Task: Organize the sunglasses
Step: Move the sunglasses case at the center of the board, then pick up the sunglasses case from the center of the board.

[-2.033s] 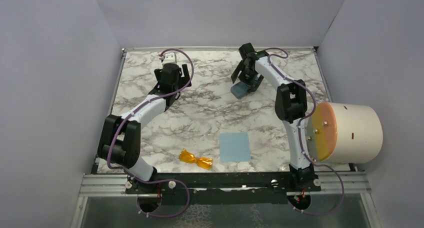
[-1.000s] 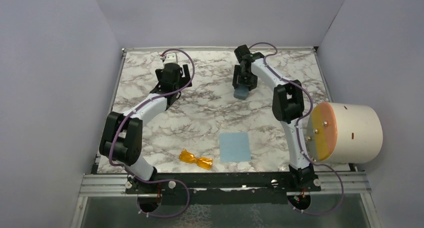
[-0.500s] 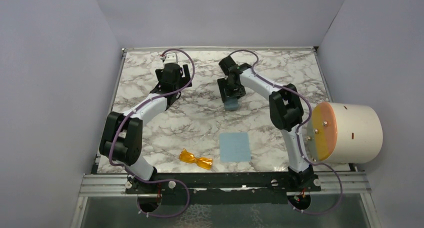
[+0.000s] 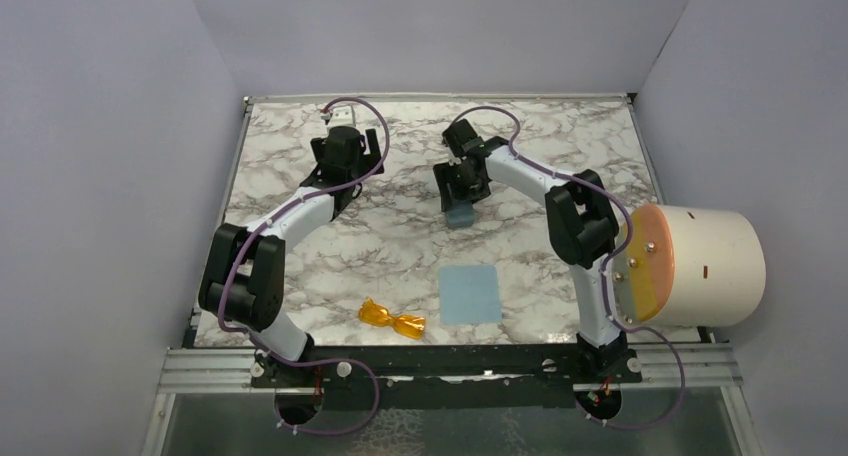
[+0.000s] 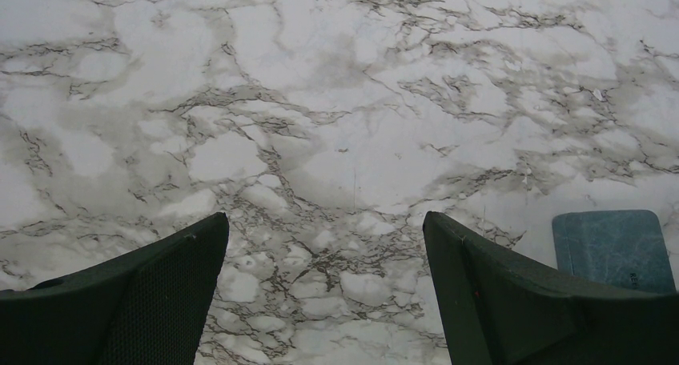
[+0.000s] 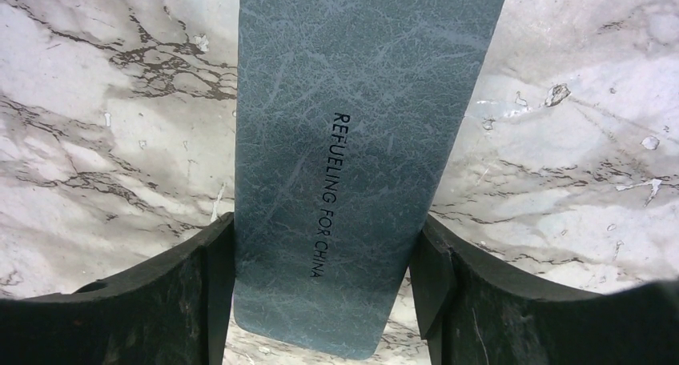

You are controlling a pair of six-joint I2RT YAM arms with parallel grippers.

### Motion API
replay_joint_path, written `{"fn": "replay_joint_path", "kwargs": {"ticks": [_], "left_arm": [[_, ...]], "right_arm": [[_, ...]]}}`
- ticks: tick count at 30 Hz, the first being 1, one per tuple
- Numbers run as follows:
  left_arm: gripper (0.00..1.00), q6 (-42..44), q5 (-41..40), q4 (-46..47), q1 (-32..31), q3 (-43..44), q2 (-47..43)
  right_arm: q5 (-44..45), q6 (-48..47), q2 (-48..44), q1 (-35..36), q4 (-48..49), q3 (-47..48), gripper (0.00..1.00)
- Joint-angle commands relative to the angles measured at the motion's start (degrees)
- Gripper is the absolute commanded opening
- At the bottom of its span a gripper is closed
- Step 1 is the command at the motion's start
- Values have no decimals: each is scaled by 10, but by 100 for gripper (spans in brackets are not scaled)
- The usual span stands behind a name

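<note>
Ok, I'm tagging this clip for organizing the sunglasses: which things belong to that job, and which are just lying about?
Belongs to the job: sunglasses; case, in the jaws of the right gripper; cloth, probably.
Lying about: cream cylinder at the right side.

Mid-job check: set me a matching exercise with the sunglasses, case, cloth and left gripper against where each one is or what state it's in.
Things:
1. sunglasses
2. case
3. cloth
4. left gripper

Places or states:
A. held by the right gripper
B. open, above the marble table
C. orange, near the front edge
D. light blue, lying flat, just right of the sunglasses

Pairs: 1-C, 2-A, 3-D, 4-B
</note>
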Motion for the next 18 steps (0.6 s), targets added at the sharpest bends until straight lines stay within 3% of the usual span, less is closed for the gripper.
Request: {"fn": "replay_joint_path", "kwargs": {"ticks": [1,2,4,18], "left_arm": [[95,5,4,4,-3,-6,-20],[95,5,4,4,-3,-6,-21],[95,6,4,4,-3,-7,-23],[95,2,2,3,-4,-8,-23]], "right_arm": [[-15,-4,-23,2,24,-2,74],[-16,-4,-25,1,25,0,84],[-8,-2,-29,1,26,6,87],[62,-15,-36,8,-6,60,95]]}}
